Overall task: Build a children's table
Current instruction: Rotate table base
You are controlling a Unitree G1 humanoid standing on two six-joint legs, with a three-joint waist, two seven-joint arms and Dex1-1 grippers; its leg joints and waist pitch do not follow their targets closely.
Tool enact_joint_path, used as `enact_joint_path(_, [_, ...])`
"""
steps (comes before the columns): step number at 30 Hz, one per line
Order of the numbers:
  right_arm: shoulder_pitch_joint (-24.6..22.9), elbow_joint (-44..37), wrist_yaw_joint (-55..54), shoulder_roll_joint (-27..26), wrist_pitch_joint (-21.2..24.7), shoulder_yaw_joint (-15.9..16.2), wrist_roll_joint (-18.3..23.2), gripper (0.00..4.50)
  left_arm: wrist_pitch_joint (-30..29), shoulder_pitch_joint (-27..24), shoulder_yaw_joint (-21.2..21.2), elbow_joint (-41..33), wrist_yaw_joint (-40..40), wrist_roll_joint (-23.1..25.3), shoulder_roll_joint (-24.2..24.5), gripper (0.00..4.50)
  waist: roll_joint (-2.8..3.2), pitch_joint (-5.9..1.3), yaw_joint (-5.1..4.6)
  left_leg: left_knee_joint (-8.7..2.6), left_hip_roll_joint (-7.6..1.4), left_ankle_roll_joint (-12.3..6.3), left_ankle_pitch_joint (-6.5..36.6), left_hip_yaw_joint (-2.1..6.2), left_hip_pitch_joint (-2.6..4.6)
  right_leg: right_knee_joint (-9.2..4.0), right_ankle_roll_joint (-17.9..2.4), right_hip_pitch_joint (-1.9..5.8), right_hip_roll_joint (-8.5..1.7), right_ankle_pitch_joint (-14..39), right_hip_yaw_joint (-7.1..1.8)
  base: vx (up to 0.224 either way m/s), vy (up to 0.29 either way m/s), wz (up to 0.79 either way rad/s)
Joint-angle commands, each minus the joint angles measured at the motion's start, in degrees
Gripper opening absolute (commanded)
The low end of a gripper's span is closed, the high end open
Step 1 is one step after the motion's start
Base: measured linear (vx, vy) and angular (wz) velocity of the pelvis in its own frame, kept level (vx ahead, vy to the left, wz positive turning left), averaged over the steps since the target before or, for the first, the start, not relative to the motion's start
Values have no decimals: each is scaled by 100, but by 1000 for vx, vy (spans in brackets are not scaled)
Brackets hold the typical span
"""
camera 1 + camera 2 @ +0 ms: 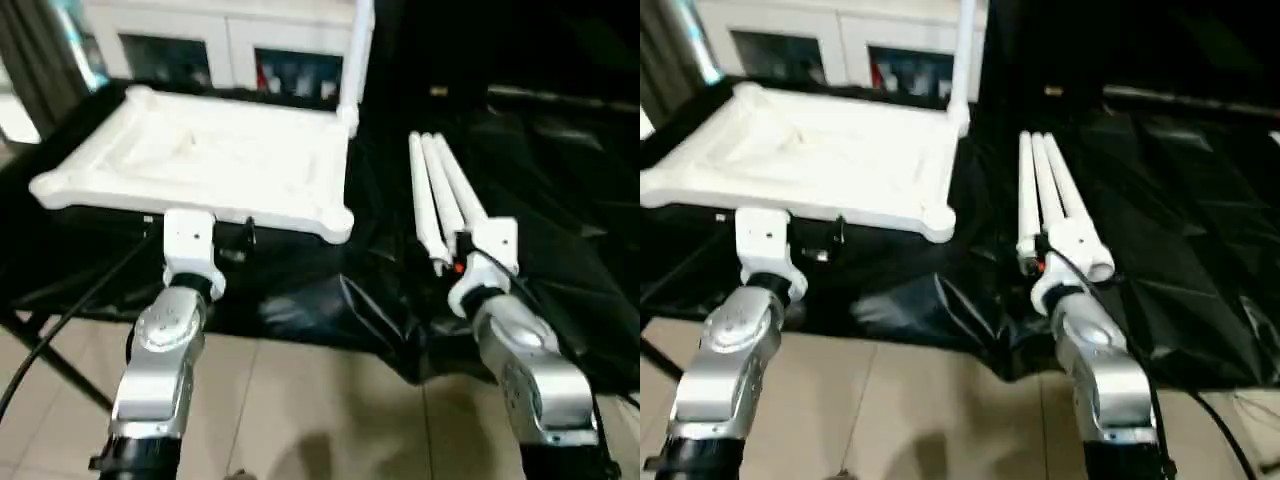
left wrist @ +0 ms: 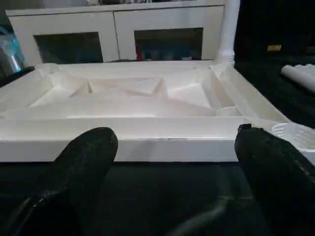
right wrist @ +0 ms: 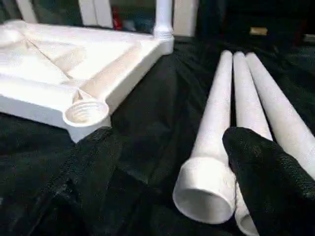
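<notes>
Fingers (image 3: 275, 182) of the right gripper (image 3: 167, 182) are spread wide, one on each side of the open end of the nearest loose leg (image 3: 216, 142), holding nothing. The left gripper (image 2: 172, 162) is spread wide too, its two black pads apart and just short of the near edge of the tabletop (image 2: 128, 105), not touching it.

That tabletop lies upside down on the black cloth (image 1: 560, 220), and it serves as the landmark. One leg (image 1: 357, 60) already stands upright in its far right corner. Three more legs (image 1: 440, 195) lie side by side on the cloth to its right, close together and near it. The near right corner socket (image 3: 87, 112) is empty, with ridges visible inside its rim. So I judge one leg of four fitted and three left to do.

Everything is smooth white plastic. The underside of the top is a shallow tray crossed by raised ribs, with a round socket at each visible corner. Each leg is a hollow tube, wider at the open end and tapering away. Beyond the top stands a white cabinet (image 2: 113, 29) with dark glass doors.
</notes>
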State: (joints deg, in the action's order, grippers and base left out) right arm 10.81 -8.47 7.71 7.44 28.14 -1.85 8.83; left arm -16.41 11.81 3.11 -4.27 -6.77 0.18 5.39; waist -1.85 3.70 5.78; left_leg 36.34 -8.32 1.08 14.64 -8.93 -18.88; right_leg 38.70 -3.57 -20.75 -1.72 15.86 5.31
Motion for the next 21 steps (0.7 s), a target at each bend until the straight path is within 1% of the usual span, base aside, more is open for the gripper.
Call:
enact_joint_path(1, [16,63,4,-8,-44,92,-106,376,-131,32,-89,-148,-105,-71,41,447,-32,-98,133,173,-139,-382,923,50,76,-1318,298,259,-1161,4720,-940,22,-93,9])
enact_joint_path(2, [20,78,8,-28,-69,137,-125,376,-128,36,-64,-112,-127,-90,62,447,46,-85,204,189,-50,-360,744,119,-42,-1387,322,534,-1051,5610,-868,20,-68,-3])
enact_joint_path(3, [23,51,10,-53,-56,166,-115,376,-119,44,-44,-69,-145,-97,84,447,41,-85,206,102,-31,-369,793,119,-34,-1384,262,588,-940,5373,-851,0,0,0])
enact_joint_path(4, [23,0,7,-69,-25,205,-118,376,-119,56,-25,-34,-167,-113,100,447,84,-129,195,-185,-65,-375,736,132,41,-1316,80,719,-743,4552,-699,0,0,0])
enact_joint_path(5, [29,-72,4,-83,30,245,-121,376,-139,95,-4,17,-207,-170,119,447,224,-162,156,-561,-256,-330,787,193,223,-1159,-83,657,-494,3400,-478,62,15,4])
enact_joint_path(6, [34,-75,2,-84,36,248,-121,376,-142,104,-1,27,-212,-178,121,447,257,-164,59,-745,-445,-360,1055,292,414,-1032,-164,543,-387,2845,-356,114,26,2])
enact_joint_path(7, [39,-79,0,-86,48,252,-119,376,-145,118,3,43,-219,-187,125,447,334,-193,-166,-1050,-941,-557,1852,691,877,-544,-340,237,-329,1709,-182,114,26,2])
enact_joint_path(8, [45,-89,-2,-88,83,252,-108,376,-148,141,7,72,-235,-194,132,447,334,-229,-301,-1177,-1258,-728,2384,960,1190,-51,-257,-132,-435,762,-189,154,15,6])
enact_joint_path(9, [56,-103,-1,-78,129,255,-100,376,-154,154,7,101,-256,-207,139,447,317,-230,-335,-1125,-1245,-943,2258,955,1259,78,-148,-296,-460,386,-202,159,-8,10])
enact_joint_path(10, [66,-103,0,-71,150,255,-97,376,-159,158,6,113,-262,-211,142,447,236,-211,-442,-994,-960,-1418,1756,775,1163,13,-22,-389,-542,-120,-275,159,-8,10])
enact_joint_path(11, [74,-99,3,-55,160,266,-111,376,-156,143,3,111,-265,-213,143,447,71,-262,-415,-697,-256,-1557,1178,295,846,-476,-155,-30,-596,-473,-450,160,-15,9])
enact_joint_path(12, [83,-85,12,-46,164,264,-126,376,-167,114,-9,94,-259,-216,147,447,-159,-200,-216,-67,366,-1415,879,16,95,-978,-760,813,-891,726,-1121,188,-22,16])
enact_joint_path(13, [83,-85,12,-46,164,264,-126,376,-167,114,-9,94,-259,-216,147,447,-126,-310,-52,289,355,-1253,734,88,-48,-1107,-1225,1073,-1165,1164,-1412,188,-22,16])
enact_joint_path(14, [95,-67,20,-41,166,255,-131,376,-180,93,-18,84,-252,-217,146,447,-107,-336,32,612,201,-827,299,271,-426,-1002,-1816,1282,-1237,516,-1569,202,-23,25])
enact_joint_path(15, [103,-58,15,-45,211,243,-121,376,-186,63,-25,67,-244,-223,151,447,-128,-323,10,673,176,-671,108,320,-620,-949,-1973,1356,-1117,-125,-1535,206,-13,17])
enact_joint_path(16, [121,-38,22,-38,228,252,-127,376,-205,27,-25,29,-229,-228,150,447,-13,-275,1,534,59,-409,-307,411,-693,-935,-2021,1298,-1061,-846,-1313,206,-13,17])
enact_joint_path(17, [139,-25,22,-25,246,276,-144,376,-209,3,-19,11,-220,-239,153,447,83,-295,-56,135,-53,-491,-919,419,-726,-914,-1686,1239,-718,-951,-962,199,-10,5])
enact_joint_path(18, [155,-20,16,-12,265,307,-163,376,-206,-10,-8,4,-220,-248,155,447,248,-354,-63,-204,-96,-604,-1367,395,-577,-842,-1302,1176,-438,-765,-686,85,25,7])
enact_joint_path(19, [169,-16,18,-4,268,327,-174,376,-207,-13,-3,4,-220,-251,152,447,594,-468,-275,-471,-422,-1071,-1389,820,363,-228,-290,413,105,46,-89,85,25,7])
enact_joint_path(20, [182,-15,18,2,276,345,-182,376,-203,-12,2,11,-220,-250,152,447,514,-506,-546,-482,-882,-2458,-1811,1432,761,433,365,-175,40,1135,-60,107,4,-14])
enact_joint_path(21, [191,-16,16,9,285,357,-178,376,-199,-9,5,18,-219,-243,152,447,449,-484,-412,-381,-900,-2594,-1618,1400,716,510,543,-309,-76,1075,-181,199,-16,-8])
